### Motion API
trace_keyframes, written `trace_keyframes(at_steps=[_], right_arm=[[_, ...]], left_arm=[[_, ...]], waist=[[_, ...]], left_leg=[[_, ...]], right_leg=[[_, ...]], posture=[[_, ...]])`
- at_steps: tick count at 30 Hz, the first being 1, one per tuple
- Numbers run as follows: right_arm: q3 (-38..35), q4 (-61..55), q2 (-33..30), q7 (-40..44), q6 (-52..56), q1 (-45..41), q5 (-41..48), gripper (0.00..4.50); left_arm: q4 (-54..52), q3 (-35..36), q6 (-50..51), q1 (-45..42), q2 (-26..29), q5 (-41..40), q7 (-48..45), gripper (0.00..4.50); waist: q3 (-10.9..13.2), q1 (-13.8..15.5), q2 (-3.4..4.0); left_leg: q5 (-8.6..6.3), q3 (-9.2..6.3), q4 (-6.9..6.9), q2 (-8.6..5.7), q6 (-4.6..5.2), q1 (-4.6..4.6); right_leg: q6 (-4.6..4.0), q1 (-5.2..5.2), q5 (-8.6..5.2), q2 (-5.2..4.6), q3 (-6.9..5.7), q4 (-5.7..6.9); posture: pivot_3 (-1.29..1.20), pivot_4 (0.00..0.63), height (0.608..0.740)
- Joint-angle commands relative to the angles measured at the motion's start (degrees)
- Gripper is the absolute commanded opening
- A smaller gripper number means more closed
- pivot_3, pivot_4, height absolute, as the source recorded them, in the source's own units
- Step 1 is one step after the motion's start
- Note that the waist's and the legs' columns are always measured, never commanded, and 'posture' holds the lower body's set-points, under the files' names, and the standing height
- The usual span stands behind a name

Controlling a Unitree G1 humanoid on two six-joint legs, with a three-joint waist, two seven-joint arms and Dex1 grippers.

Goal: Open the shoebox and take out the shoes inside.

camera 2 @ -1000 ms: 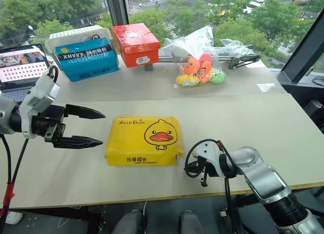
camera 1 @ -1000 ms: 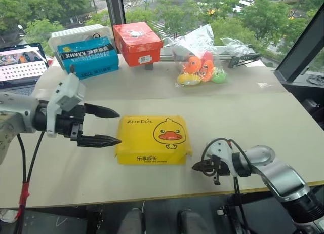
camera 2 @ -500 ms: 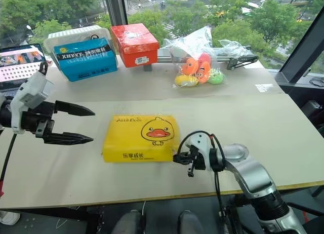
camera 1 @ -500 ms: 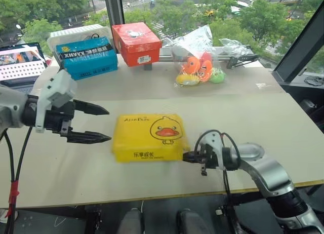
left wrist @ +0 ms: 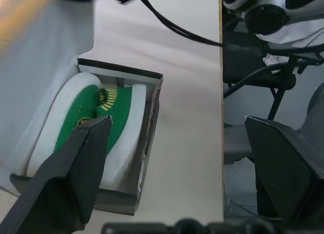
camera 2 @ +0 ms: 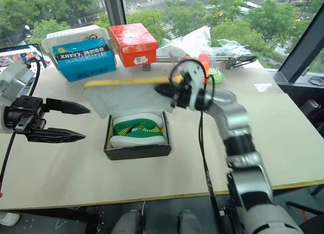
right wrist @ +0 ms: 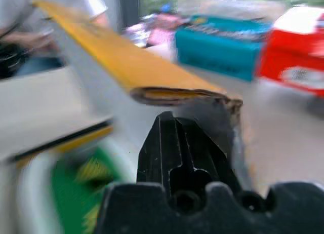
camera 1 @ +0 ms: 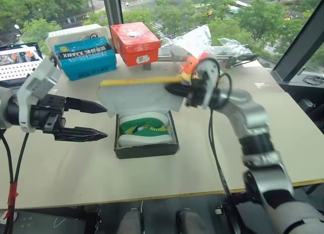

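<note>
Since a second ago we see the yellow lid (camera 1: 139,82) of the shoebox (camera 1: 147,143) swung up from flat to raised, with the right gripper (camera 1: 174,88) risen from beside the box's right end to the lid's free edge, and the green shoes (camera 1: 144,128) now uncovered inside.

Taking the shoebox as our landmark and going left to right: to its left the left gripper (camera 1: 104,122) hangs above the table, its two black fingers spread wide and level, tips pointing at the box and stopping just short of it, with nothing between them. Behind it and to the left sits the blue box (camera 1: 83,56), and directly behind stands the red-orange box (camera 1: 135,41). The shoebox itself rests in the middle of the table, base dark-sided, white inside, the shoes lying side by side within, pale soles showing. Its lid stands lifted over the far side, white underside facing us. At the lid's right corner the right gripper has its fingers pressed together, tucked under the lid's edge; we cannot tell whether they pinch it. Behind the box to the right lies the clear bag of toys (camera 1: 195,46).
</note>
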Motion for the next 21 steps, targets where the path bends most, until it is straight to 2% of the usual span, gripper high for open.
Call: trace_keyframes(at_steps=[1,5,8,10,13,15,18,21], right_arm=[[-0.11,19.05,2.54,-9.00,-12.55,-7.14,-7.53,0.00],[-0.09,23.16,3.47,-7.52,-16.10,-9.23,-9.49,0.00],[0.51,14.59,2.26,-0.79,-10.22,-7.43,-7.68,0.00],[2.65,3.37,-0.05,4.81,-3.78,-4.37,-6.38,0.00],[6.78,-15.05,-4.99,13.51,6.91,0.26,-2.60,0.80],[9.85,-22.04,-6.38,15.63,10.87,1.26,-2.50,1.40],[13.51,-24.27,-5.33,15.75,11.83,1.61,-4.41,2.45],[16.89,-21.26,-3.50,14.29,8.62,1.92,-8.03,3.51]], left_arm=[[-2.41,4.70,1.32,2.54,2.47,-0.80,0.28,4.44],[-4.05,7.78,2.04,6.33,3.57,-0.41,0.87,4.44],[-5.38,10.47,3.03,9.61,3.91,-0.14,1.49,4.44],[-6.18,11.99,3.19,11.71,3.90,0.14,1.79,4.44],[-6.87,13.10,3.13,13.72,3.81,0.38,2.23,4.50],[-6.67,12.45,1.51,14.84,4.05,1.97,2.28,4.50],[-5.81,10.96,-1.11,15.34,4.10,4.31,2.83,4.50],[-5.64,10.49,-1.88,15.45,3.86,5.03,2.92,4.50]], waist=[[0.00,-0.22,0.00],[0.04,-0.24,-0.01],[0.10,-0.77,0.02],[0.11,-0.94,0.03],[0.11,-0.89,0.03],[0.10,-0.86,0.03],[0.10,-1.27,0.03],[0.10,-1.15,0.03]], left_leg=[[-0.02,0.00,0.00,-0.02,-0.04,0.00],[-0.05,-0.02,-0.04,-0.08,-0.11,-0.04],[-0.03,-0.02,-0.02,-0.08,-0.13,-0.05],[-0.03,-0.03,0.00,-0.04,-0.13,-0.05],[-0.03,-0.05,0.02,-0.01,-0.13,-0.03],[-0.03,-0.05,0.02,0.00,-0.13,-0.02],[-0.03,0.00,0.04,0.02,-0.13,0.05],[-0.03,0.04,0.03,0.04,-0.14,0.27]], right_leg=[[0.00,-0.03,-0.01,-0.02,0.00,0.06],[0.00,-0.12,-0.04,-0.08,0.00,0.25],[0.00,-0.17,-0.04,-0.08,0.03,0.35],[0.00,-0.18,-0.04,-0.05,0.03,0.42],[-0.02,-0.18,-0.06,-0.02,0.02,0.46],[-0.03,-0.18,-0.08,-0.02,0.01,0.48],[-0.05,-0.19,-0.09,0.00,0.04,0.53],[-0.14,-0.09,-0.15,0.03,0.06,0.60]], posture=[[0.00,0.150,0.740],[0.00,0.150,0.740],[0.00,0.150,0.740],[0.00,0.150,0.740],[0.00,0.150,0.740],[0.00,0.150,0.740],[0.00,0.150,0.740],[0.00,0.150,0.740]])
